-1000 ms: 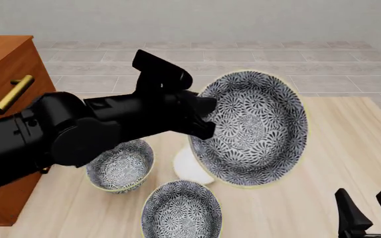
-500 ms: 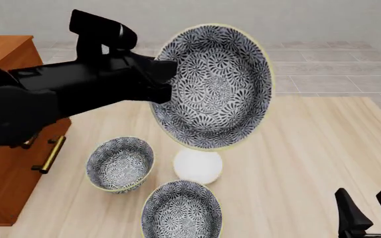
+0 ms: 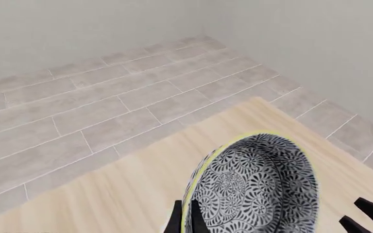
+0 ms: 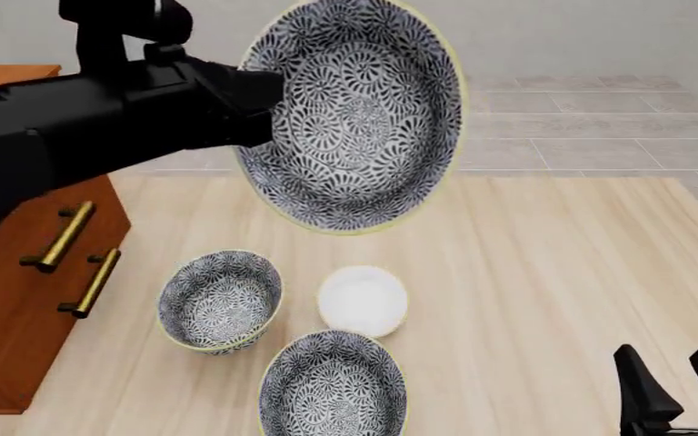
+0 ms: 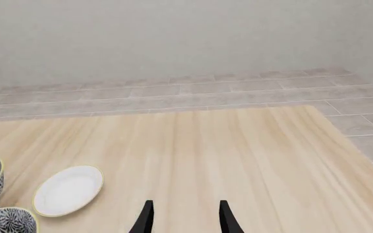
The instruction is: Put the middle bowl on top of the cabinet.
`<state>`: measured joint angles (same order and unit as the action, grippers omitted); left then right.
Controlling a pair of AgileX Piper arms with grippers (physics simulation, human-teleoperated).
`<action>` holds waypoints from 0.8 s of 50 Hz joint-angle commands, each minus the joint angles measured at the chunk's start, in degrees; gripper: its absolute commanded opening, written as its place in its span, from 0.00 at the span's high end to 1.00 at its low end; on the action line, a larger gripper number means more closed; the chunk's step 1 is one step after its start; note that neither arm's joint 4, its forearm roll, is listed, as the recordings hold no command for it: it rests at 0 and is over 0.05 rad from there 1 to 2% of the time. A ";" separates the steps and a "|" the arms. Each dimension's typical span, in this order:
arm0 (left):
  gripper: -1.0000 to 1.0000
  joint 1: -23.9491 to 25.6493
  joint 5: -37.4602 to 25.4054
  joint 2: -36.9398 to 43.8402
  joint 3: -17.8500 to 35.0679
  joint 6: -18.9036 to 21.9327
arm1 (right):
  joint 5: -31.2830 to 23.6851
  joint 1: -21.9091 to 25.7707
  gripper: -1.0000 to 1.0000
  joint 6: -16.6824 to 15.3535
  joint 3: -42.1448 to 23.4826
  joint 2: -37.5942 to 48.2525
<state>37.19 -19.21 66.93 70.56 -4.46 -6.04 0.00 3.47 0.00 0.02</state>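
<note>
Middle bowl (image 4: pixel 352 113) – deep, grey-white floral, pale rim, tilted, in left end effector (image 4: pixel 264 104).

A pale wood table (image 4: pixel 567 272) stands on grey tiled floor (image 4: pixel 592 127) before a plain off-white wall (image 4: pixel 567 36).

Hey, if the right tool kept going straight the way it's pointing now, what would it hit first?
Probably nothing but the bare light wooden table: the open right tool points across it, and the small white dish lies off to one side.
</note>
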 commanded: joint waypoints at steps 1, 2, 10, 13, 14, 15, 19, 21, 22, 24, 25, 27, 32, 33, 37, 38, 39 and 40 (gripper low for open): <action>1.00 -2.27 -0.78 -1.32 1.33 -0.15 | 0.03 0.14 0.00 -0.09 0.00 0.00; 1.00 -2.50 -0.86 -1.34 1.49 -0.24 | 0.03 0.17 0.00 -0.10 0.00 0.00; 1.00 -4.74 -1.48 -1.15 2.56 -1.02 | 0.12 0.33 0.00 -0.25 0.00 0.00; 1.00 -5.67 -1.94 -1.10 2.99 -1.38 | 0.14 0.48 0.00 -0.30 0.00 0.00; 1.00 -5.92 -2.09 -1.23 3.09 -1.30 | 0.15 0.52 0.00 -0.30 0.00 0.00; 1.00 -6.08 -2.38 -1.28 3.29 -1.48 | 0.18 0.53 0.00 -0.34 0.00 0.00; 1.00 -6.62 -4.27 -1.32 4.73 -3.00 | 0.35 0.73 0.00 -0.39 0.00 0.00; 1.00 -7.61 -5.30 -1.15 5.42 -3.21 | 0.43 0.79 0.00 -0.33 0.00 0.00; 1.00 -7.61 -5.31 -1.15 5.43 -3.21 | 0.43 0.79 0.00 -0.33 0.00 0.00; 1.00 -8.28 -6.25 -1.11 6.37 -3.28 | 0.59 0.89 0.00 -0.31 0.00 0.00; 1.00 -8.11 -6.66 -0.92 6.65 -4.12 | 0.63 0.89 0.00 -0.33 0.00 0.00; 1.00 -9.49 -6.97 -1.41 7.04 -3.14 | 0.69 0.90 0.00 -0.35 0.00 0.00; 1.00 -10.83 -8.24 -0.77 8.22 -4.27 | 0.61 0.71 0.00 -0.39 0.00 0.00; 1.00 -11.07 -8.41 -0.72 8.37 -4.40 | 0.62 0.71 0.00 -0.38 0.00 0.00; 1.00 -11.97 -9.28 -0.51 9.03 -6.16 | 0.81 0.76 0.00 -0.45 0.00 0.00; 1.00 -11.77 -9.46 -0.47 9.17 -6.46 | 0.84 0.72 0.00 -0.43 0.00 0.00; 1.00 -12.43 -10.05 -0.61 9.55 -7.30 | 0.80 0.74 0.00 -0.47 0.00 0.00; 1.00 -11.94 -10.34 -0.44 9.79 -7.90 | 0.83 0.75 0.00 -0.49 0.00 0.00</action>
<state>27.06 -27.03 66.30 77.89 -9.58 -5.41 0.72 3.09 -0.01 0.02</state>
